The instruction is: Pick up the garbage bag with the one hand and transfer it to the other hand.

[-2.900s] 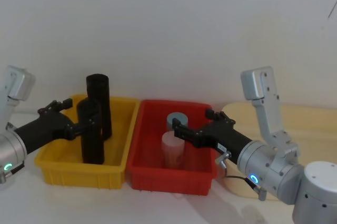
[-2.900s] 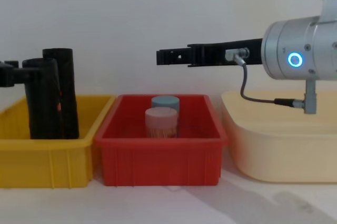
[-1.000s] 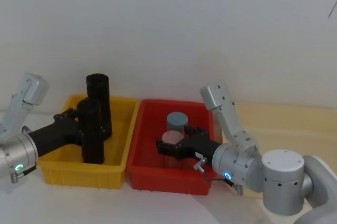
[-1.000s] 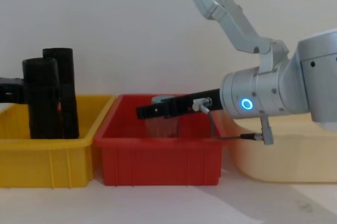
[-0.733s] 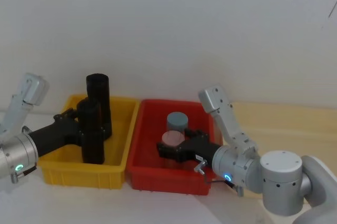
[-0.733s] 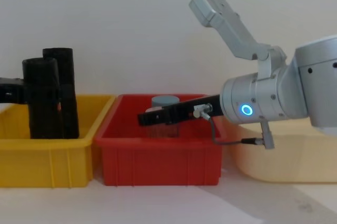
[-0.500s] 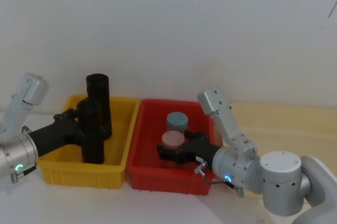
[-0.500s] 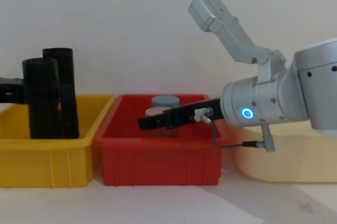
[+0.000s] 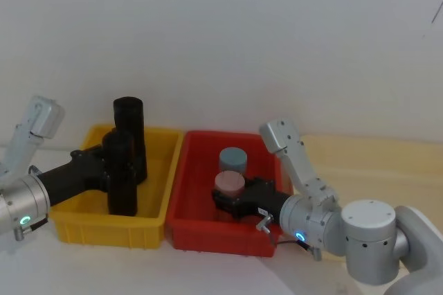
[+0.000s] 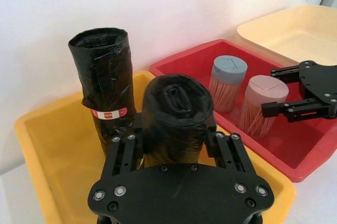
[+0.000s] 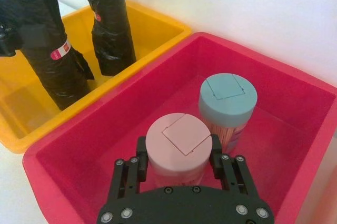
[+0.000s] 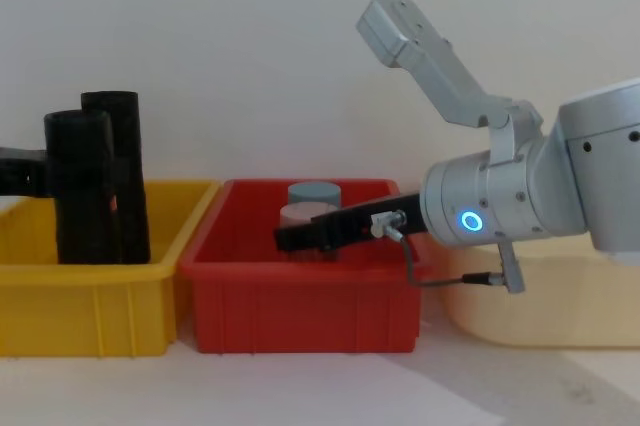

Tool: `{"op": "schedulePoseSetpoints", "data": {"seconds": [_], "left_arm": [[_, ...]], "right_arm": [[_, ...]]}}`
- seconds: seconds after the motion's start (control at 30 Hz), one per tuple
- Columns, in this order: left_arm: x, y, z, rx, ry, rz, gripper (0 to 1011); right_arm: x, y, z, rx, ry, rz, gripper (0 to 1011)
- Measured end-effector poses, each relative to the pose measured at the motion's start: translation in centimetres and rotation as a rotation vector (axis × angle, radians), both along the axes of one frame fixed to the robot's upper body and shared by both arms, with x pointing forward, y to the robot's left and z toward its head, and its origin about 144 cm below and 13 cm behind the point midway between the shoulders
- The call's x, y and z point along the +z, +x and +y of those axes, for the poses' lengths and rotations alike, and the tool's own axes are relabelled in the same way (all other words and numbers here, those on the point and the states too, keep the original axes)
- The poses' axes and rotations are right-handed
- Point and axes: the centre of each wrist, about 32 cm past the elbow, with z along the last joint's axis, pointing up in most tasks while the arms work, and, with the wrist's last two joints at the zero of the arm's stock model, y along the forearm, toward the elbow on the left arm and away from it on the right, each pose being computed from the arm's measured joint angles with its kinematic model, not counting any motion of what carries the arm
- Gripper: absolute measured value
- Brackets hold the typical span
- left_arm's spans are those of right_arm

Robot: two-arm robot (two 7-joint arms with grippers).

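Noting grip state. Left tool (image 10: 176, 132), green-lit arm: fingers set against both sides of the garbage bag (image 9: 122, 184), on its upper half, apparently clamped. The bag stands upright in the yellow bin (image 9: 104, 229), just in front of a second roll (image 9: 129, 129).

Right tool (image 11: 176, 155), blue-lit arm: fingers apart, straddling the pink-lidded jar (image 11: 178, 140) in the red bin (image 9: 208, 229), well apart from the bag.

Handling, judged: tightly wound film, so light and fairly stiff along its length, with a slick, slightly yielding skin. A firm squeeze should hold; a loose one may slip. The left grip leaves the lower body free for the receiving tool. Keep the roll upright at handover.
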Motion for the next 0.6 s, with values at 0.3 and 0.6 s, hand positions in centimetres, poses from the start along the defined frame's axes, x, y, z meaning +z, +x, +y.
{"op": "schedulePoseSetpoints", "data": {"seconds": [0.3, 0.6], "left_arm": [[0.0, 0.0, 0.0, 0.0, 0.0, 0.0, 461], [0.0, 0.0, 0.0, 0.0, 0.0, 0.0, 409]], "right_arm": [[-0.06, 0.04, -0.02, 0.001, -0.002, 0.001, 663], [-0.08, 0.06, -0.03, 0.002, -0.004, 0.001, 663]]}}
